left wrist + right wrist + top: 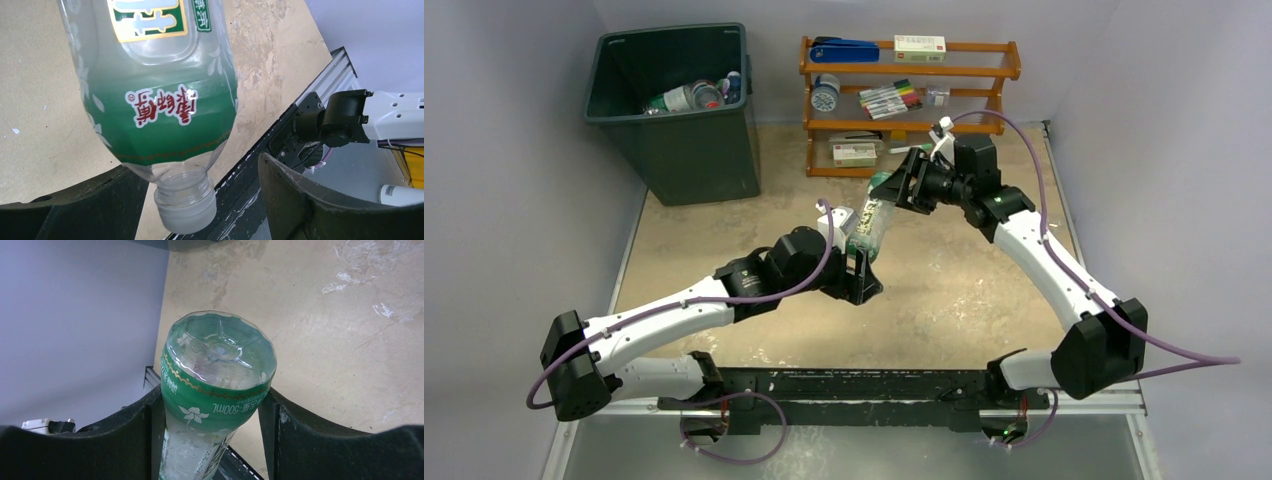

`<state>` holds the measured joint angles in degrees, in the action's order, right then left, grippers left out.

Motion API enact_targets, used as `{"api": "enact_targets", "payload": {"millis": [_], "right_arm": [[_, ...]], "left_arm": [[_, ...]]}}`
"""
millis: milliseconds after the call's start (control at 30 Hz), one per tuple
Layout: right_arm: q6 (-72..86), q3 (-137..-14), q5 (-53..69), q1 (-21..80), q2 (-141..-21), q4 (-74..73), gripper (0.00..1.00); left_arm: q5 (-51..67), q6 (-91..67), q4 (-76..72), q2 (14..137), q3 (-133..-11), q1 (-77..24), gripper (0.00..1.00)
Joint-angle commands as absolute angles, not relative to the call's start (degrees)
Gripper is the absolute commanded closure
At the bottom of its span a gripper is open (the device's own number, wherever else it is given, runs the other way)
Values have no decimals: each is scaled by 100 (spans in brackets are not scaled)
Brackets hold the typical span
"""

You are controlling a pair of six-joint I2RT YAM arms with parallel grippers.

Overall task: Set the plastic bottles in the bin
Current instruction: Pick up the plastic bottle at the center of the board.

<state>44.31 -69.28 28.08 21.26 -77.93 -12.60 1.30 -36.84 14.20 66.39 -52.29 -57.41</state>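
Table (964, 290): tan top, both arms reaching over its middle.
Bin (699, 160): far left corner, upright.
Right gripper (207, 402): clamped on the bottle's base end.
Left gripper (195, 170): jaws apart, either side of the neck, not gripping.
Bottle (160, 100): green label, tilted, held between grippers, well apart from bin.
Binned bottles (694, 97): several, lying inside.

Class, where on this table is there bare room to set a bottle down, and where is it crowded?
Bare table lies nearside between the left arm and right arm, and in front of the bin, beyond the left arm. Crowded: the middle, where both arms meet at the bottle, and before the rack.
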Motion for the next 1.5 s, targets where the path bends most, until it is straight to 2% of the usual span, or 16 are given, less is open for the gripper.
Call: {"api": "enact_targets", "payload": {"millis": [0,100,367,600,700,867,933,1033,1467], "right_arm": [[4703,-6850,2983,2190,-7572,-813,79],[4725,-6802,2950,2204,-7560,-800,79],[4762,-6662,2897,2204,-7524,-766,79],[4750,-6653,2903,2206,-7500,-768,75],[4754,-6645,2903,2205,-7460,-787,63],[4692,-6701,2781,2206,-7339,-968,36],[4613,-6787,2629,2204,-7299,-1169,16],[4488,-6928,2473,2204,-7262,-1409,1],[4500,-7059,2457,2190,-6889,-1820,0]], "left_arm": [[-95,-3691,1090,6614,-5480,-5808,25],[-93,-3707,1057,6606,-5470,-5818,36],[-3,-3725,1068,6659,-5501,-5844,54],[-51,-3688,1134,6624,-5561,-5861,62],[-135,-3644,1204,6591,-5628,-5860,63],[-286,-3554,1415,6588,-5799,-5855,64],[-323,-3527,1459,6591,-5852,-5859,63],[-364,-3491,1539,6600,-5930,-5854,63],[-596,-3238,1868,6734,-6191,-5785,63]]}}
